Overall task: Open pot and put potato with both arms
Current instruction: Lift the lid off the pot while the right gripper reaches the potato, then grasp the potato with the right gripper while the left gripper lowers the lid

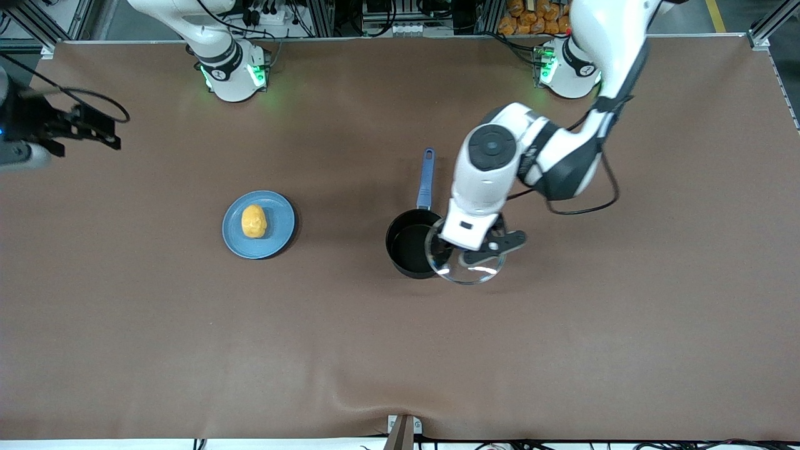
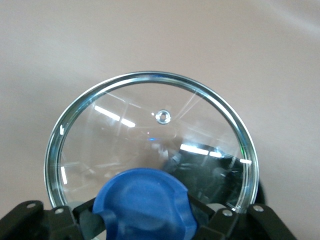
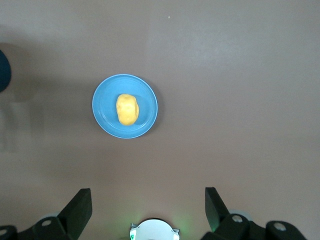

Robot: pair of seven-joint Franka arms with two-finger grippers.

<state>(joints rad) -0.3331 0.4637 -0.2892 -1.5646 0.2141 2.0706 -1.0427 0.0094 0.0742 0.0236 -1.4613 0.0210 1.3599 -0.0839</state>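
Right now the left gripper (image 1: 480, 245) is clamped on the blue knob (image 2: 141, 205) of the round glass lid w/ steel rim (image 1: 465, 265), holding it up in the air. Lid is off the small round black saucepan w/ long straight blue handle (image 1: 409, 245): in the front view it overlaps only the pan's rim toward the left arm's end of the table, the rest hangs over bare brown table (image 1: 400, 350). Pan's mouth is mostly uncovered, inside looks dark; handle points toward the robots' bases. Left wrist view shows the lid about level, small vent hole (image 2: 162, 116) in the glass, black fingers (image 2: 75, 220) pressed either side of the knob.

Small lumpy yellow-orange potato (image 1: 254, 221) lies in the middle of a flat round light-blue plate (image 1: 281, 219), well apart from the pan, toward the right arm's end of the table.

Right gripper (image 1: 94, 132) hangs high over the right arm's end of the table, moving, jaws spread wide, nothing between them. Its wrist view looks straight down on plate + potato, w/ both black fingers (image 3: 77, 212) far apart at the frame edge.
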